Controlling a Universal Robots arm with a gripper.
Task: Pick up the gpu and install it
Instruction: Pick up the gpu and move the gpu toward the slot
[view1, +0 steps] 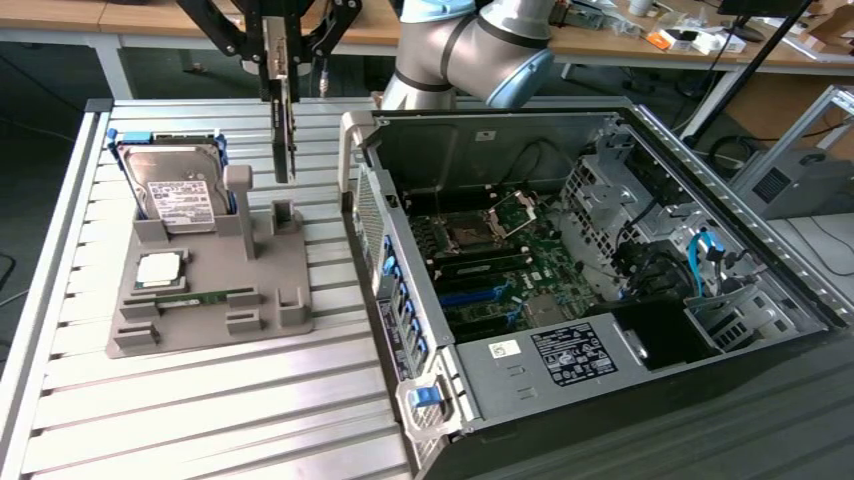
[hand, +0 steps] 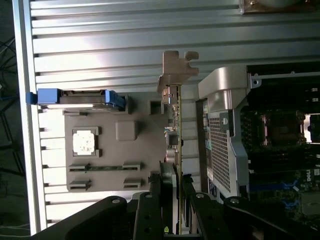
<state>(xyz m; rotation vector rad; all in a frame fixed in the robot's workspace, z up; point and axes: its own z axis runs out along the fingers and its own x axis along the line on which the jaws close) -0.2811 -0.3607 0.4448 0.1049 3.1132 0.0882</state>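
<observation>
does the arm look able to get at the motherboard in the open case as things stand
Probably yes. The case lies open on top, so the motherboard is exposed from above. The claw, shut on the gpu, hangs beside the case, with only the case's near wall between them.

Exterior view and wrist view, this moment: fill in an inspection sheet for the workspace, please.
Surface: slatted metal table with a gray holder tray on it.
Job's things: gpu hangs edge-down over the tray and appears clear of it; open computer case beside the tray, motherboard exposed.
Clutter: hard drive, processor and memory stick sit in the tray.
Grippers: gripper shut on the gpu's upper edge.
Cables: blue cables inside the case.
Surroundings: wooden benches behind the table, small items on one.
</observation>
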